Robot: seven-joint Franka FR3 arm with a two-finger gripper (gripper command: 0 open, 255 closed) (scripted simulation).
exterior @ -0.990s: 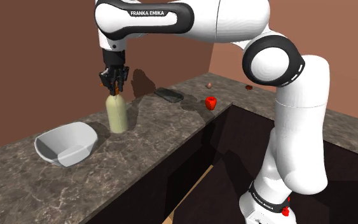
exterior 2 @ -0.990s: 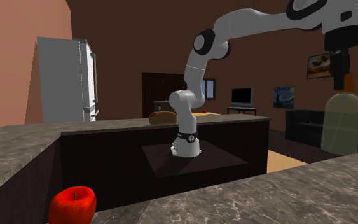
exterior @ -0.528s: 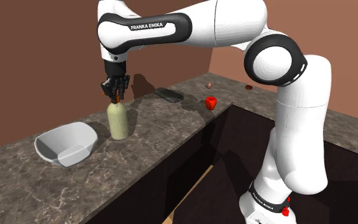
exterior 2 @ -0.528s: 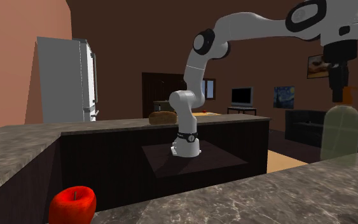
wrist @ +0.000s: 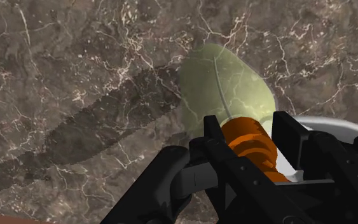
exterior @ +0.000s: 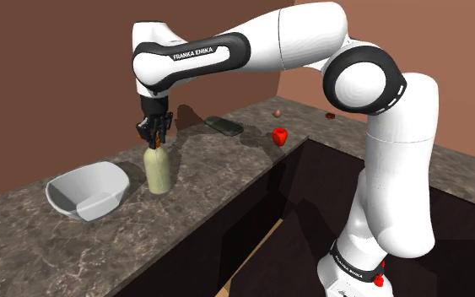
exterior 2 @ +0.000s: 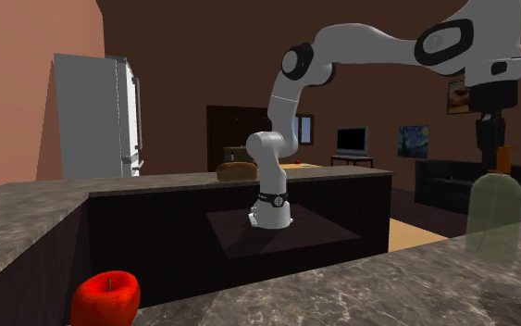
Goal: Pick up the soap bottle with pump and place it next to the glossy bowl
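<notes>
The white arm (exterior: 311,42) arches from its stand over the dark marble counter (exterior: 227,181), wrist pointing straight down about midway between the counter's back and front edges. A white bowl (exterior: 88,190), its inside plain white, sits on the counter. Just beside it but apart, towards the shoulder view's right, the pale green soap bottle (exterior: 158,169) stands upright. The black gripper (exterior: 153,133) is clenched on the bottle's orange pump (wrist: 250,143), which sits between the two fingers, the body below them.
</notes>
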